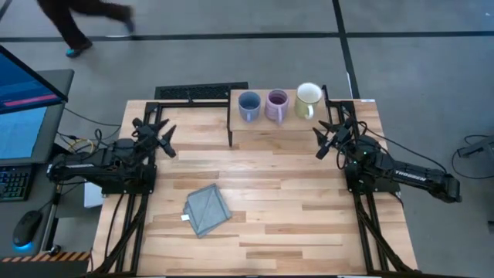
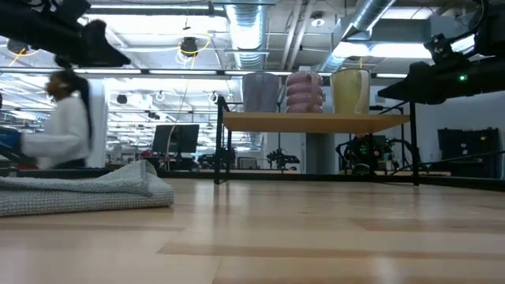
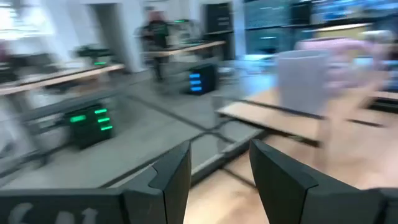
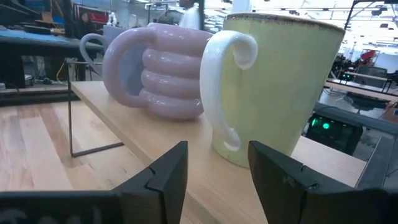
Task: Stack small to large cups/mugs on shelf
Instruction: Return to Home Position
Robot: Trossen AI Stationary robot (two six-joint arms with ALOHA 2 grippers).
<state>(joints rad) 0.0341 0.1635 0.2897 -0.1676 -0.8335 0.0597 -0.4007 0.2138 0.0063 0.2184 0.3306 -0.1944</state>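
Three mugs stand upright in a row on the low wooden shelf (image 1: 278,127) at the table's far edge: dusty blue (image 1: 248,106), lavender ribbed (image 1: 276,105) and cream (image 1: 308,100). In the low view they are blue (image 2: 260,91), lavender (image 2: 304,91), cream (image 2: 351,91). My right gripper (image 1: 323,141) (image 4: 217,174) is open, just right of the shelf, facing the cream mug's handle (image 4: 222,74) and touching nothing. My left gripper (image 1: 164,140) (image 3: 219,174) is open near the table's left side, aimed toward the blue mug (image 3: 303,79).
A folded grey-blue cloth (image 1: 207,209) lies on the near part of the tabletop, left of the middle, and at the left edge in the low view (image 2: 79,192). A person (image 2: 71,118) is beyond the table's far left. A monitor and keyboard (image 1: 19,116) sit left of the table.
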